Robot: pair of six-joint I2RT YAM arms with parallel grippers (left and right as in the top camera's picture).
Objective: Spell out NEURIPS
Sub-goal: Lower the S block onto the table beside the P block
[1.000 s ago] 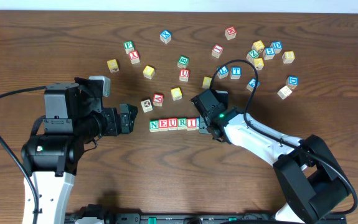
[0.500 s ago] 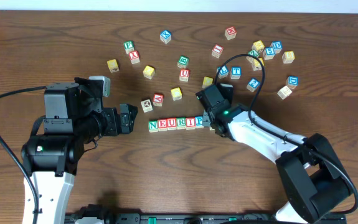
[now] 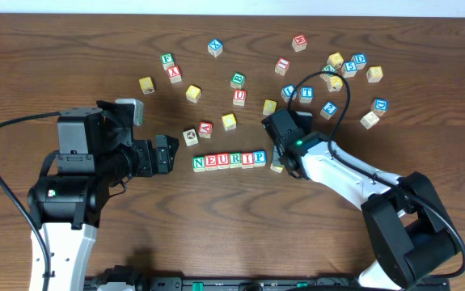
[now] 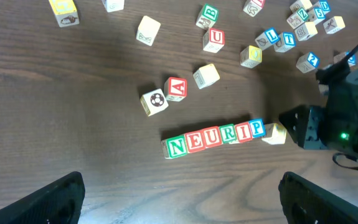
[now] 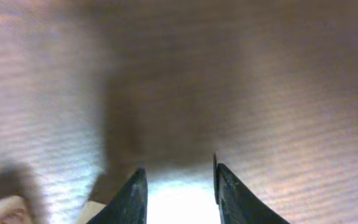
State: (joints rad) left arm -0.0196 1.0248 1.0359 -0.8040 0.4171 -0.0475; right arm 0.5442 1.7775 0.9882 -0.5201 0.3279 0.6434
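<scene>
Six cubes stand in a row reading N (image 3: 199, 162), E (image 3: 211, 162), U (image 3: 222, 161), R (image 3: 234, 160), I (image 3: 247, 159), P (image 3: 258, 158). The left wrist view shows the same row (image 4: 211, 138). A yellow-faced cube (image 3: 276, 167) (image 4: 274, 134) lies tilted just right of the P, a little below the line. My right gripper (image 3: 283, 164) (image 5: 180, 186) hovers beside it. Its fingers stand a narrow gap apart, with only bright table between them. My left gripper (image 3: 171, 153) (image 4: 180, 199) is wide open and empty, left of the N.
Loose letter cubes lie behind the row: a red A (image 3: 205, 128), a ball-picture cube (image 3: 190, 136), a yellow one (image 3: 229, 121), a red U (image 3: 239, 97) and a green B (image 3: 238, 80). A cluster (image 3: 337, 65) sits back right. The right arm's cable (image 3: 329, 89) loops above them.
The right gripper set the blue P at the row's right end, let go and drew back to the right, its jaws narrowing. The left arm has not moved.
</scene>
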